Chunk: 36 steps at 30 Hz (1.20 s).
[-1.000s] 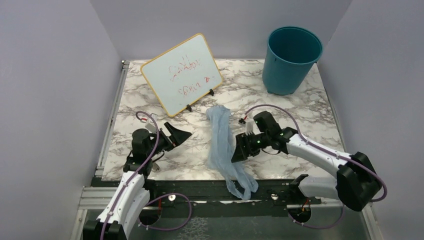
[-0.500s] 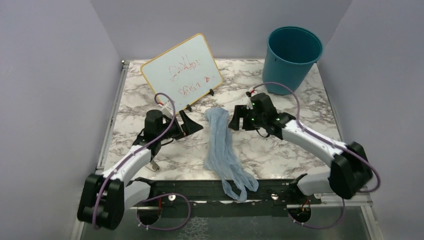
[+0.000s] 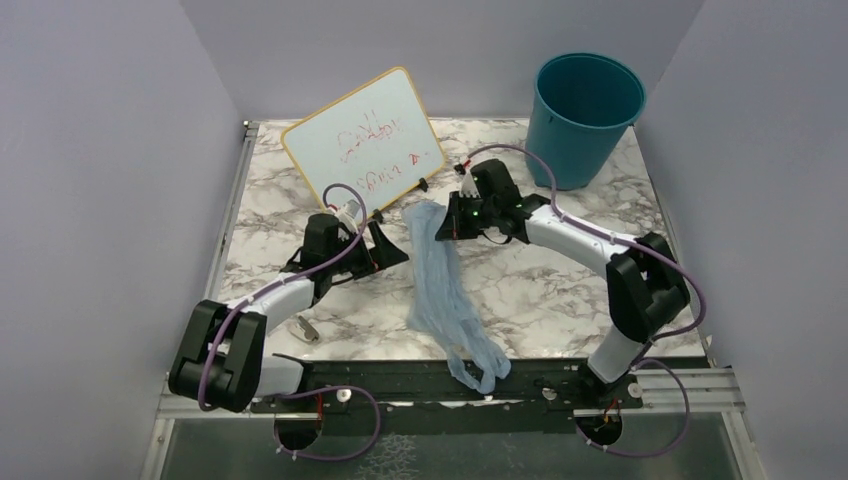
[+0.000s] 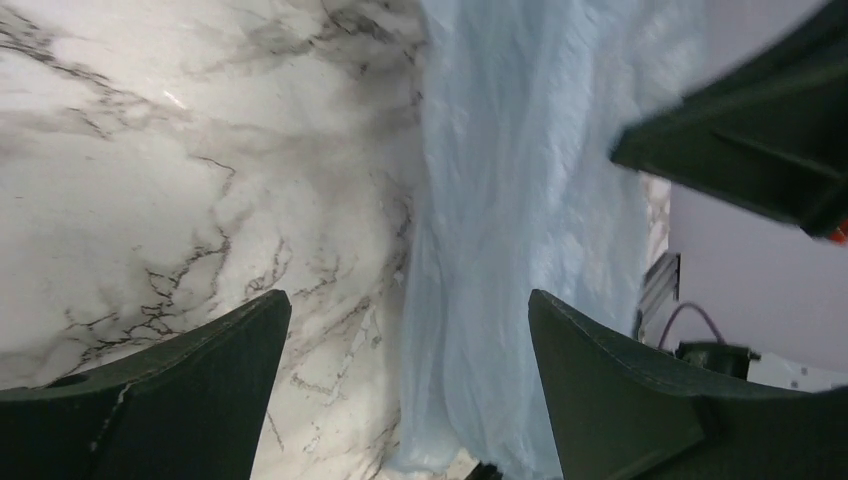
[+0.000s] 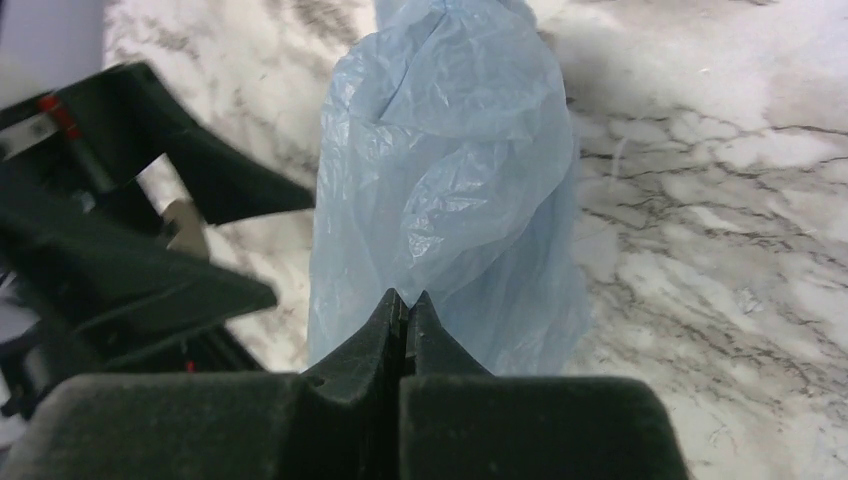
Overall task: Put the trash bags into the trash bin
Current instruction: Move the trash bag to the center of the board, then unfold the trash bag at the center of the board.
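A thin, translucent pale-blue plastic trash bag (image 3: 440,290) lay stretched out on the white marble-patterned table with grey veins (image 3: 560,290), about in the middle between the two arms. Its far end was bunched up in front of the whiteboard, and its near end hung a little over the near edge of the table. The film was soft and full of small wrinkles.

The round teal-blue plastic trash bin (image 3: 585,115) stood upright at the far right corner of the table, well apart from the bag. A small white board with a pale wooden frame and red scribbles (image 3: 365,145) stood tilted on black feet at the far left.

The right gripper (image 3: 440,222) was at the far end of the bag, on its right side. In the right wrist view its two black fingers (image 5: 385,325) were pressed together, with the tips right at the crumpled film. Whether a fold of the film was caught between them, I could not tell.

The left gripper (image 3: 390,243) was low over the table, just beside the left edge of the bag. Its fingers (image 4: 200,390) were spread wide, and nothing was between them. In the left wrist view the bag filled only the right part of the space beyond the spread fingers.
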Motion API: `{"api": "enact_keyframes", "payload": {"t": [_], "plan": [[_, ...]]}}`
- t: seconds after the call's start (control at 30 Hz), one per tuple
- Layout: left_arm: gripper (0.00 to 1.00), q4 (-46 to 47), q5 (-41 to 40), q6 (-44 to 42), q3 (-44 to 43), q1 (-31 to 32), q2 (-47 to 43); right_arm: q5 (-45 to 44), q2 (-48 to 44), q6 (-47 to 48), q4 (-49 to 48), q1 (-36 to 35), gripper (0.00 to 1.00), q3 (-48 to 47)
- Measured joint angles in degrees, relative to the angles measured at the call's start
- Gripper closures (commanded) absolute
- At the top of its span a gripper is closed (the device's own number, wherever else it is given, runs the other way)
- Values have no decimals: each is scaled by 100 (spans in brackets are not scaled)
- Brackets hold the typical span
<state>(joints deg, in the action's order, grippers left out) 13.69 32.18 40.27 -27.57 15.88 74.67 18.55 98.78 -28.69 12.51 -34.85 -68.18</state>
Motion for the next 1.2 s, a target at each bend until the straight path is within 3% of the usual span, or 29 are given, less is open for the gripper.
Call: {"api": "enact_keyframes", "payload": {"t": [0.13, 0.27, 0.37, 0.43, 0.67, 0.8, 1.2], "plan": [[2, 170, -647, 317, 216, 0, -463, 894, -658, 33, -74, 223, 100, 271], [1, 328, -1228, 601, 466, -15, -1655, 2179, -1998, -780, -1239, 1080, 99, 1515], [1, 595, -1384, 640, 466, -15, -2124, 2557, -1919, -643, -1130, 1416, 99, 1582], [1, 678, -1384, 621, 466, -17, -2157, 2175, -1427, -249, -544, 1311, 99, 1283], [3, 688, -831, 323, 433, -13, -1032, 734, -601, 411, 758, 1209, 99, 1563], [9, 798, -549, 186, 356, 157, -232, 531, -459, 549, 809, 1217, 99, 1580], [13, 1989, -433, 424, -402, 1272, 1552, 247, -184, 844, 901, 1217, 99, 1473]]}}
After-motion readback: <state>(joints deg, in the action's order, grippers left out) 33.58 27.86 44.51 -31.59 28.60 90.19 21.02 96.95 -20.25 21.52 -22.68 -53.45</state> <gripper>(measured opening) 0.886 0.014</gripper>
